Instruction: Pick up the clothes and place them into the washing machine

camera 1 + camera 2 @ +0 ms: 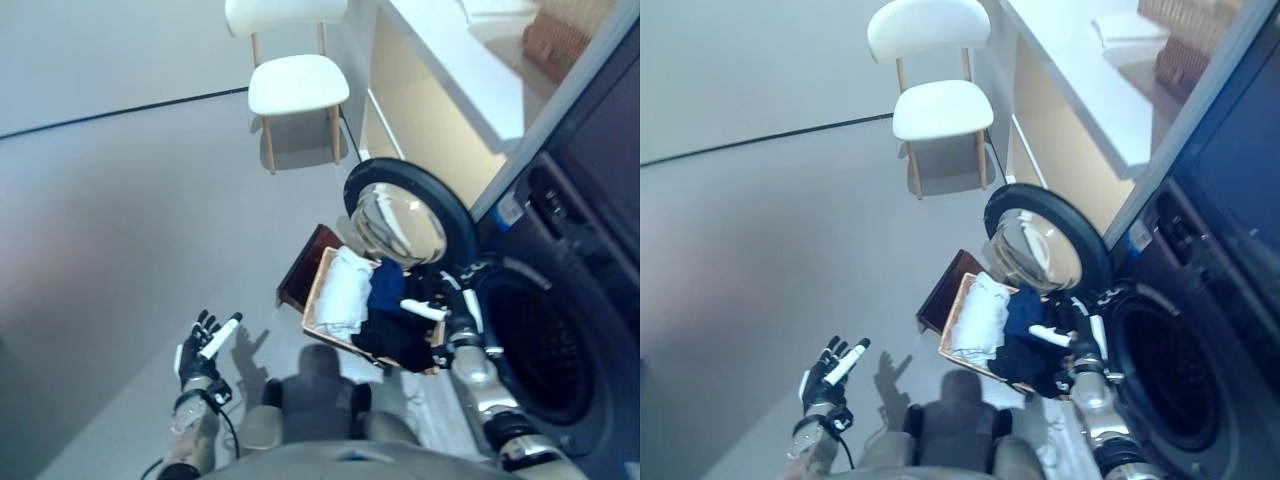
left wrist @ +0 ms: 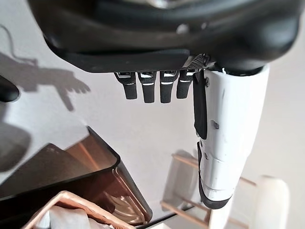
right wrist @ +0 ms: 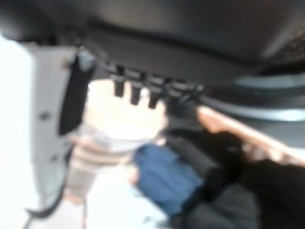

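The shallow wicker basket (image 1: 316, 295) rests on a low dark brown box (image 1: 300, 268) beside the washing machine. In it lie a white cloth (image 1: 345, 290), a blue cloth (image 1: 386, 288) and black clothes (image 1: 398, 342). My right hand (image 1: 438, 308) hovers just over the black clothes at the basket's side nearest the drum (image 1: 545, 345), fingers (image 3: 136, 90) straight, holding nothing. The blue cloth (image 3: 167, 179) and black clothes (image 3: 248, 191) show past it in the right wrist view. My left hand (image 1: 205, 345) is open and empty above the floor, left of the basket.
The machine's round door (image 1: 405, 215) stands open behind the basket. A white chair (image 1: 295, 80) stands farther back on the grey floor. A white counter (image 1: 450, 60) with a wicker box (image 1: 555, 40) runs along the back right.
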